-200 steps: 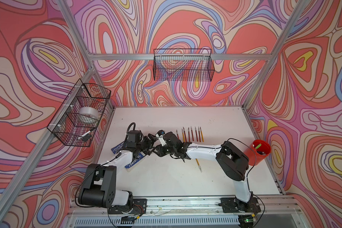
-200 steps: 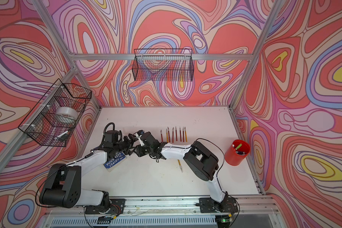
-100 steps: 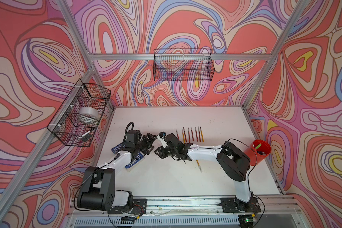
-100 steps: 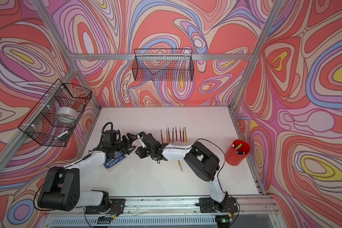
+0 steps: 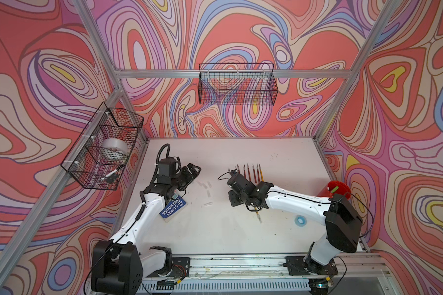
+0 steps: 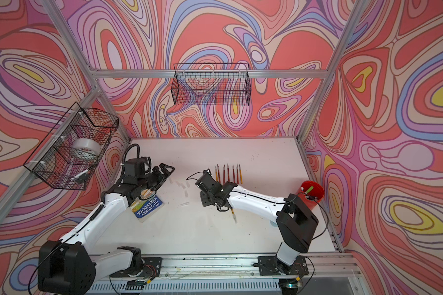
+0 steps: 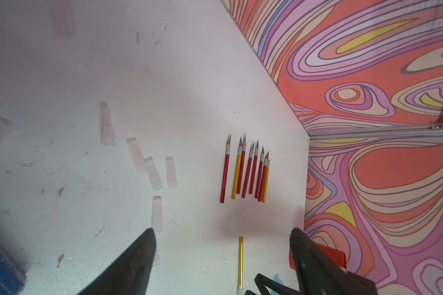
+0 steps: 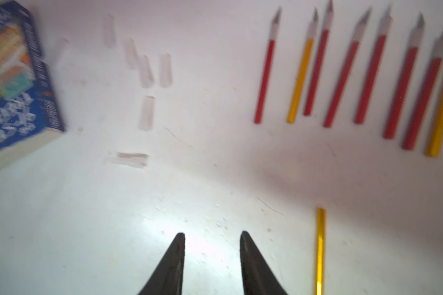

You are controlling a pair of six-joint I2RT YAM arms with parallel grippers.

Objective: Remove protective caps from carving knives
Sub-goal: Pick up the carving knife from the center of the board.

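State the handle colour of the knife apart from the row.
The lone knife is yellow-orange, clearest in right wrist view.

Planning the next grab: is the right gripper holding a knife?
No, the right gripper is open, with only bare table between its jaws.

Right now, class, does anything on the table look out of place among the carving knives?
Yes. One yellow carving knife lies alone, apart from the neat row of knives, pointing the opposite way. Its tip still wears a protective cap, while the row's blades are bare.

White table (image 5: 215, 237): knives (image 7: 248, 173), caps (image 7: 171, 172), book (image 6: 147, 205)
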